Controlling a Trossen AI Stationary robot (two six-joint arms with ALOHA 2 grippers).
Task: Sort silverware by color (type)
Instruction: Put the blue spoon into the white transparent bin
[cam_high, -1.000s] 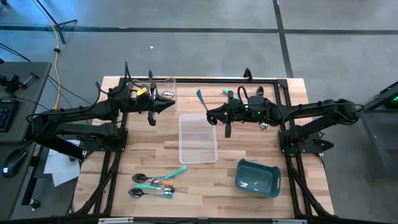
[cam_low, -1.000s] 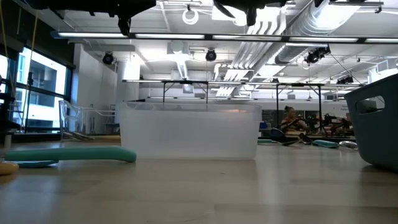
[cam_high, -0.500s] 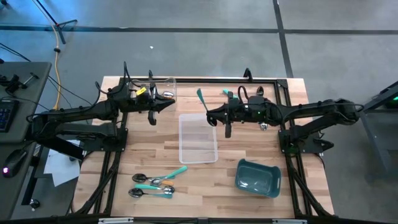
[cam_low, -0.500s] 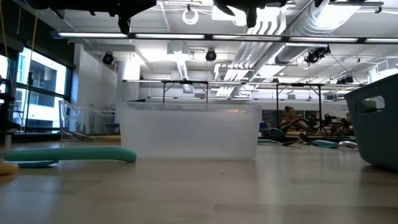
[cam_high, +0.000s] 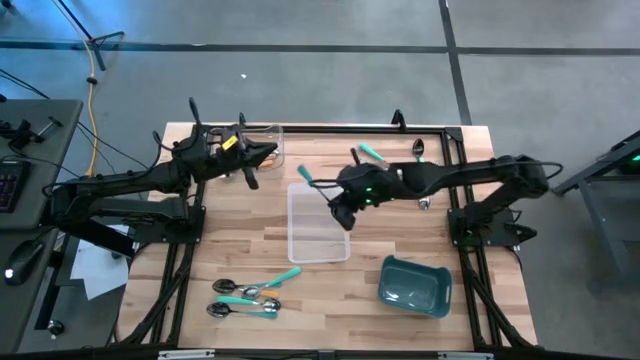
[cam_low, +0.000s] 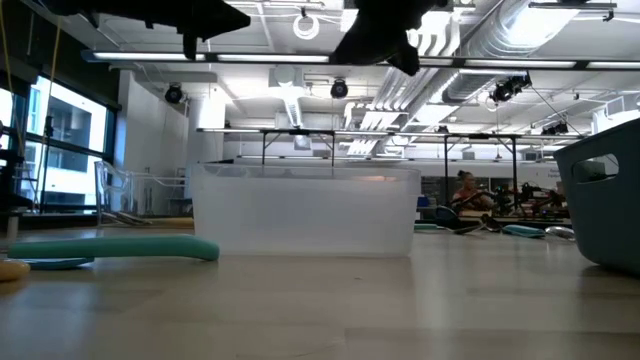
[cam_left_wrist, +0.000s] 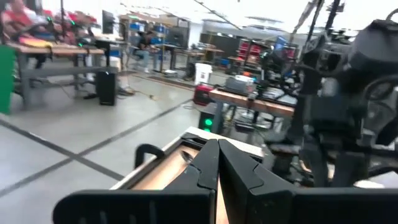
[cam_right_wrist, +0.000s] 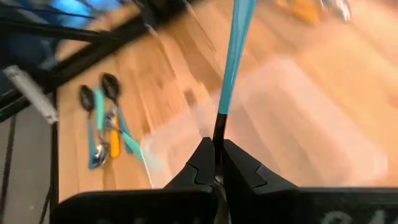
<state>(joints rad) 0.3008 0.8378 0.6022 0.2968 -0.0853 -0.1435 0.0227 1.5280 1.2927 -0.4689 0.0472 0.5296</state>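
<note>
My right gripper (cam_high: 331, 196) (cam_right_wrist: 217, 148) is shut on a teal-handled spoon (cam_high: 308, 180) above the far end of a clear tray (cam_high: 318, 235). The spoon's handle (cam_right_wrist: 239, 31) points out toward the far left; its bowl is hidden. Several more spoons (cam_high: 248, 296) (cam_right_wrist: 102, 127) lie on the table near the left front. Another teal spoon (cam_high: 371, 152) and a metal one (cam_high: 419, 150) lie at the far right. My left gripper (cam_high: 272, 152) (cam_left_wrist: 217, 163) is shut on nothing, above a second clear tray (cam_high: 270, 132) at the far left. My right gripper pinches the spoon's dark thin stem (cam_right_wrist: 219, 127), just below the teal handle, between its two fingers. The fingers slant down from the table's right side, and the spoon runs across them, its handle sticking out toward the far left. It hangs clear above the tray.
A teal bin (cam_high: 413, 285) stands near the right front. An orange spoon (cam_right_wrist: 305, 9) lies in the far left tray. Black frame rails (cam_high: 360, 130) run along the table's far edge and sides. Bare wood lies between the middle tray and the left edge.
My right gripper has swung toward the table's left and near edges, tipped downward and rolled, carrying the teal spoon from beyond the tray to above its far end. My left gripper has turned a little toward the far edge, staying shut.
</note>
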